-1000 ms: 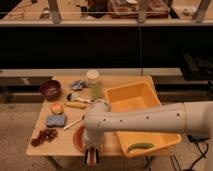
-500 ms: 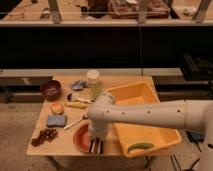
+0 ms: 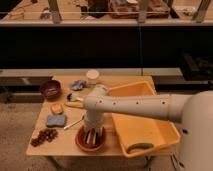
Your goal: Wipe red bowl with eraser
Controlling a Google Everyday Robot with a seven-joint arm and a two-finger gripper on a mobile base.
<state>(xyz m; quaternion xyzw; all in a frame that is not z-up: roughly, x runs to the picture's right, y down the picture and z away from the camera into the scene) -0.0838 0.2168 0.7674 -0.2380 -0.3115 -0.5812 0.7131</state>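
The red bowl, shallow and orange-red, sits at the front edge of the wooden table. My gripper hangs from the white arm that reaches in from the right, and it points straight down into the bowl, low over its inside. I cannot make out an eraser; whatever is at the gripper's tip is hidden by the dark gripper parts.
A big yellow bin with a green item stands right of the bowl. A blue sponge, grapes, a dark maroon bowl, a banana, a blue cloth and a cup lie left and behind.
The gripper has moved from the table's front edge back over the red bowl and down into it. The arm has swung with it.
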